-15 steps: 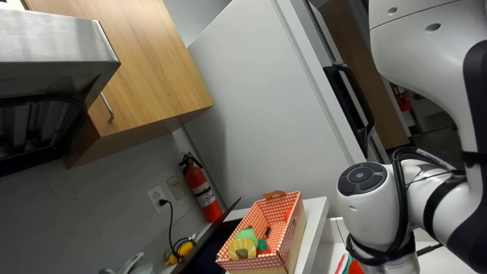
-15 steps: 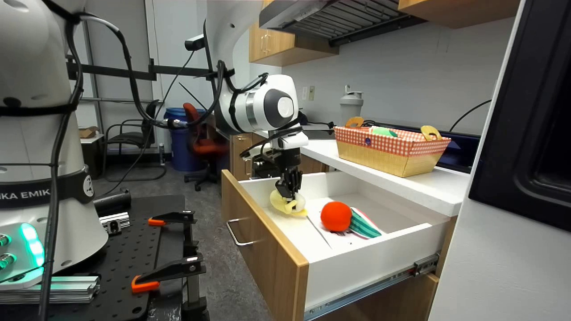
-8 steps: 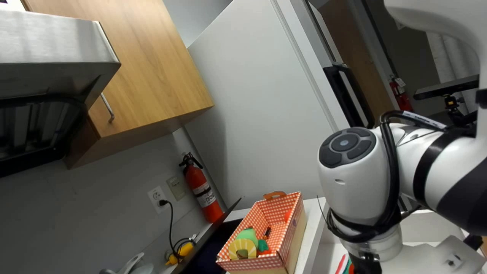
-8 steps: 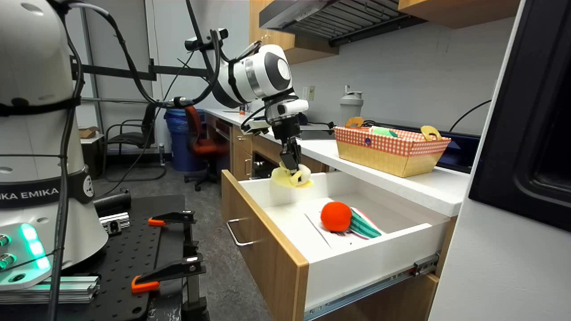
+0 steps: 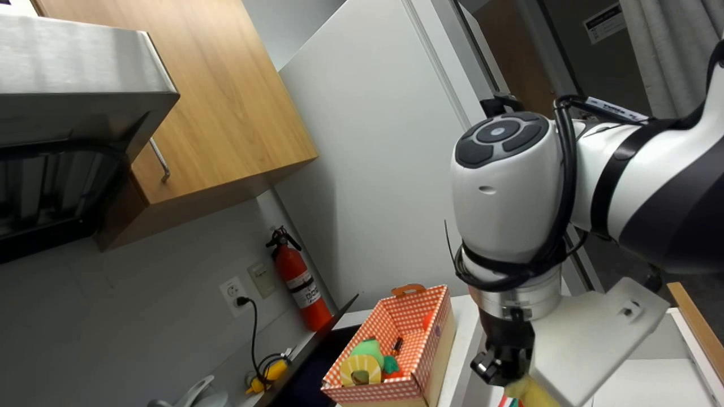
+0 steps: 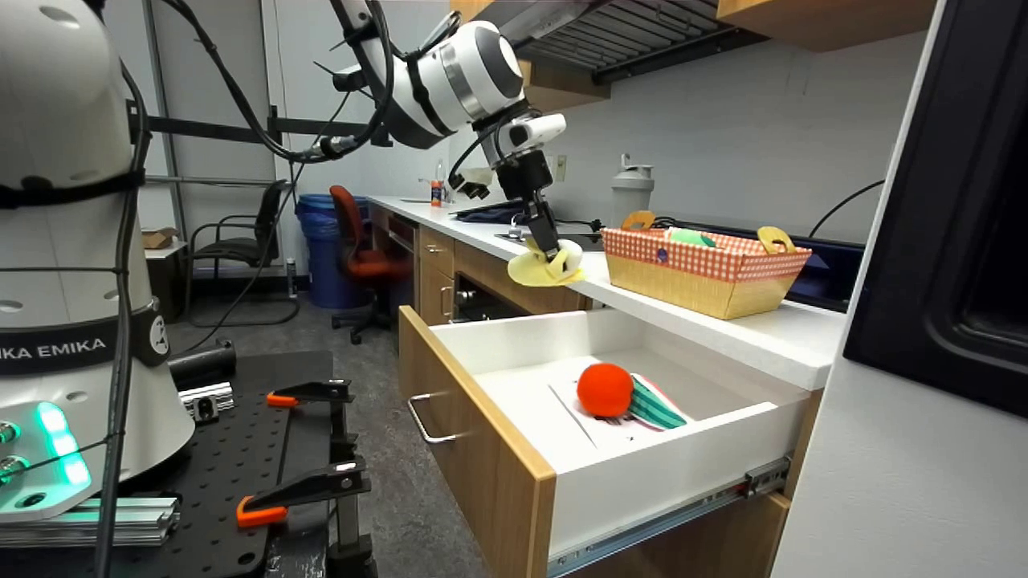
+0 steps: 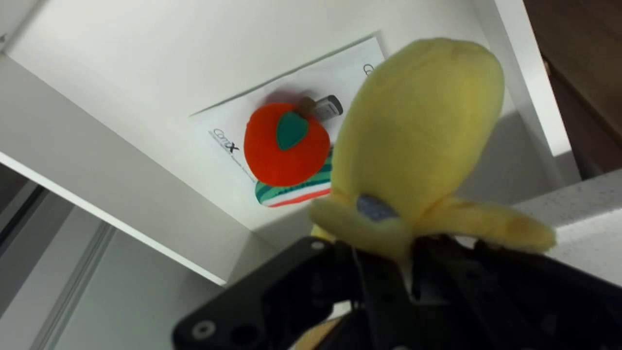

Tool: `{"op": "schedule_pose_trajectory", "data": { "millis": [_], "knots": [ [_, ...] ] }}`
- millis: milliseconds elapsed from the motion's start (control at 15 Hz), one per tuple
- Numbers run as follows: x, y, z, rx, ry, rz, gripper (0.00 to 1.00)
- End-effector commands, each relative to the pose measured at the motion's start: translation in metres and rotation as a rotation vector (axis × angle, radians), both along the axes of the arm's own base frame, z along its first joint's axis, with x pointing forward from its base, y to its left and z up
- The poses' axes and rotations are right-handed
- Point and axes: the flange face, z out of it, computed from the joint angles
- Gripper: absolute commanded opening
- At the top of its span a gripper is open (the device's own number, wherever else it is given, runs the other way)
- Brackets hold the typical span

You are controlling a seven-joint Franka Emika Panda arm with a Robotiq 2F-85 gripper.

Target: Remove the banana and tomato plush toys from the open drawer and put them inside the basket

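The yellow banana plush (image 6: pixel 532 270) hangs from my gripper (image 6: pixel 552 252), raised above the far end of the drawer near counter height. In the wrist view, the banana (image 7: pixel 420 116) fills the middle, with its peel flaps pinched between my gripper fingers (image 7: pixel 384 250). Part of the banana (image 5: pixel 534 393) shows at the bottom edge in an exterior view. The round red-orange tomato plush (image 6: pixel 605 390) lies in the open white drawer (image 6: pixel 658 474); it also shows in the wrist view (image 7: pixel 286 160) with a green leaf. The checkered basket (image 6: pixel 675 277) stands on the counter, also in an exterior view (image 5: pixel 401 390).
A watermelon-slice plush (image 6: pixel 654 404) touches the tomato on a white sheet (image 7: pixel 226 112) in the drawer. A green plush (image 5: pixel 367 349) and a yellow round slice (image 5: pixel 360 367) are in the basket. The counter edge (image 6: pixel 723 345) overhangs the drawer. A grey shaker bottle (image 6: pixel 633 189) stands behind.
My gripper has lifted the banana plush from the drawer floor up above the drawer walls and slightly toward the basket. The tomato and basket have not moved.
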Motion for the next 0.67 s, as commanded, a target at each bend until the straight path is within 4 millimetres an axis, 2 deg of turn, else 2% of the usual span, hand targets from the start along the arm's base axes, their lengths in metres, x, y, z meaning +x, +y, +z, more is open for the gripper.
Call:
{"op": "schedule_pose_trajectory", "data": {
  "millis": [0, 400, 467, 600],
  "knots": [
    [0.003, 0.001, 0.031, -0.057, -0.040, 0.102, 0.03],
    [0.009, 0.000, 0.062, -0.095, -0.060, 0.237, 0.03],
    [0.011, 0.003, 0.047, -0.068, -0.049, 0.200, 0.12],
    [0.011, 0.003, 0.054, -0.076, -0.055, 0.223, 0.12]
  ]
}}
